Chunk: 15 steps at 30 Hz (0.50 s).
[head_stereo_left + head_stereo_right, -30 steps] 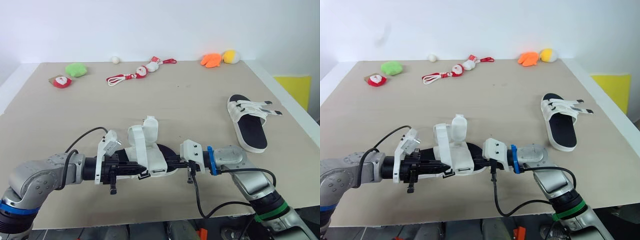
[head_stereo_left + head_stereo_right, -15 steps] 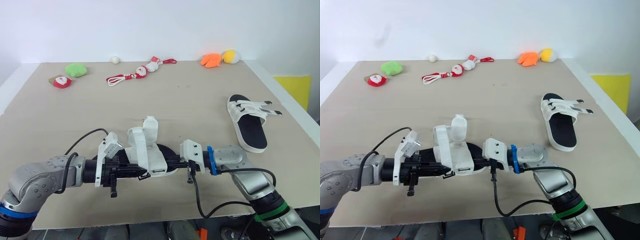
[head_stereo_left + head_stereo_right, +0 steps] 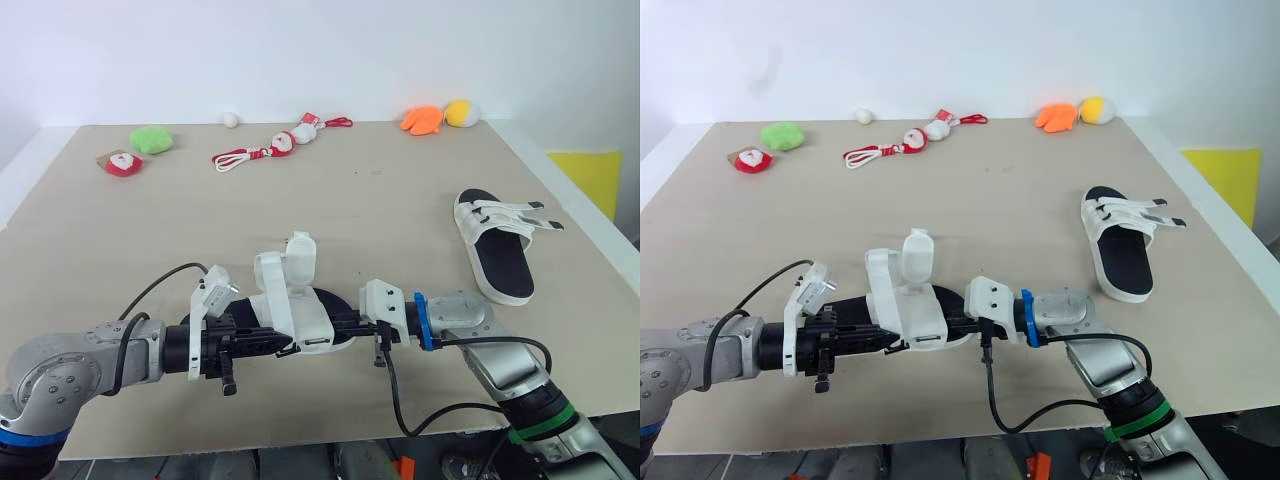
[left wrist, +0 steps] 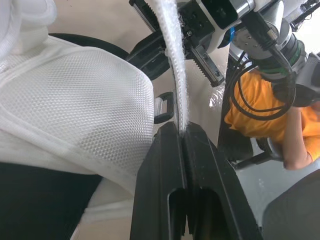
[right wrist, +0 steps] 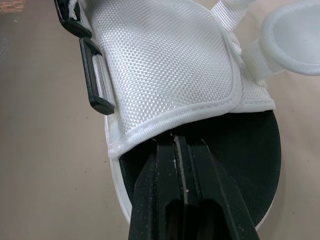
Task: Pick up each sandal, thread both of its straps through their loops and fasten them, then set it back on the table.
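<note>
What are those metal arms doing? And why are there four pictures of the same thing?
It is a robot with two arms. Two pictures come from cameras in its head, looking down over a tan table. The other two come from little cameras on its wrists, so you see its black fingers up close. Each arm ends in a gripper, a kind of pinching hand. The left gripper is pinching a white strap of a white sandal. The right gripper is pressing on that sandal's insole, probably to keep it steady. A second sandal lies on the table to the robot's right. Along the far edge are small soft toys, such as a green one, an orange one and a yellow one.
</note>
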Each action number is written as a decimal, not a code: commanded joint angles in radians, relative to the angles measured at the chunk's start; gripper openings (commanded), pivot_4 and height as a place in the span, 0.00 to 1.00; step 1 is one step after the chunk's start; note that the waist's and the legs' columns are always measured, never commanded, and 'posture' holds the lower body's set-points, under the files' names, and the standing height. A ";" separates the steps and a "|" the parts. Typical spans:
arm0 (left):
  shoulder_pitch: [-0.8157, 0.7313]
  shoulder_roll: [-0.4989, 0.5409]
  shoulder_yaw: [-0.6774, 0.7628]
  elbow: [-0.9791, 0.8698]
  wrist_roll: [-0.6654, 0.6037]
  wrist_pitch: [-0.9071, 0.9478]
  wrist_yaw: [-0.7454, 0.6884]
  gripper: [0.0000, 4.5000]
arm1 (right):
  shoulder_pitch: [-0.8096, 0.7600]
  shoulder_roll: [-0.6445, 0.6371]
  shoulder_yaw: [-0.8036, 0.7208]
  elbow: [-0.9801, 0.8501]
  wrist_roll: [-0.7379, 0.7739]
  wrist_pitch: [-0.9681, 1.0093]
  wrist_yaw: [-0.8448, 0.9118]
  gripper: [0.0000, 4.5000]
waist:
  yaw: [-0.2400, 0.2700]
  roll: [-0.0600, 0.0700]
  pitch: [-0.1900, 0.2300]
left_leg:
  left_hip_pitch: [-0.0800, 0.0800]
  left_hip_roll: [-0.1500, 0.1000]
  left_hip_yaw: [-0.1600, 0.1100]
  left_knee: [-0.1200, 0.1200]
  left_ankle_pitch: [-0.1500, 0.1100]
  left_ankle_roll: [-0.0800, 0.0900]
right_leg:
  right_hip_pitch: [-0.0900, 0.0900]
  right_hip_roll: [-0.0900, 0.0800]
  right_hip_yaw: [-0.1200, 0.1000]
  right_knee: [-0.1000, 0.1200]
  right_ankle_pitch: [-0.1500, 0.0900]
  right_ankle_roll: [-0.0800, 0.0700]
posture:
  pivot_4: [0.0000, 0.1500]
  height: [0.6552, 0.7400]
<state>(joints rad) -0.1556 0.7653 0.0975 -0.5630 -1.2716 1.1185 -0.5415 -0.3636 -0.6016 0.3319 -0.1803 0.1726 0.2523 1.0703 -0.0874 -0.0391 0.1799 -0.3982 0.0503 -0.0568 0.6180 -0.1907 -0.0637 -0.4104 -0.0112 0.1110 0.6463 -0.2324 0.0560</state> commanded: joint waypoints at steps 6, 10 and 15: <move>0.028 0.006 0.003 -0.022 -0.004 -0.006 0.046 0.01 | 0.016 0.007 0.036 0.032 -0.034 0.022 -0.003 0.00 | -0.001 0.000 0.000 | 0.000 0.000 0.000 0.000 0.000 0.000 | 0.000 0.000 0.000 0.000 0.000 0.000 | 1.00 1.00; 0.011 -0.007 0.017 -0.009 -0.059 -0.007 0.082 0.01 | 0.018 0.007 0.036 0.029 -0.033 0.024 -0.003 0.00 | -0.001 0.000 0.000 | 0.000 0.000 0.000 0.000 0.000 0.000 | 0.000 0.000 0.000 0.000 0.000 0.000 | 1.00 1.00; -0.003 -0.011 0.004 -0.020 -0.118 -0.003 0.129 0.01 | 0.021 0.009 0.039 0.027 -0.032 0.024 -0.004 0.00 | -0.001 0.000 0.000 | 0.000 0.000 0.000 0.000 0.000 0.000 | 0.000 0.000 0.000 0.000 0.000 0.000 | 1.00 1.00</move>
<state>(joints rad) -0.1545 0.7582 0.1026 -0.5661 -1.3565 1.1119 -0.4307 -0.3631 -0.5973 0.3316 -0.1792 0.1725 0.2525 1.0684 -0.0879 -0.0391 0.1799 -0.3977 0.0505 -0.0568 0.6180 -0.1908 -0.0639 -0.4105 -0.0111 0.1110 0.6463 -0.2323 0.0560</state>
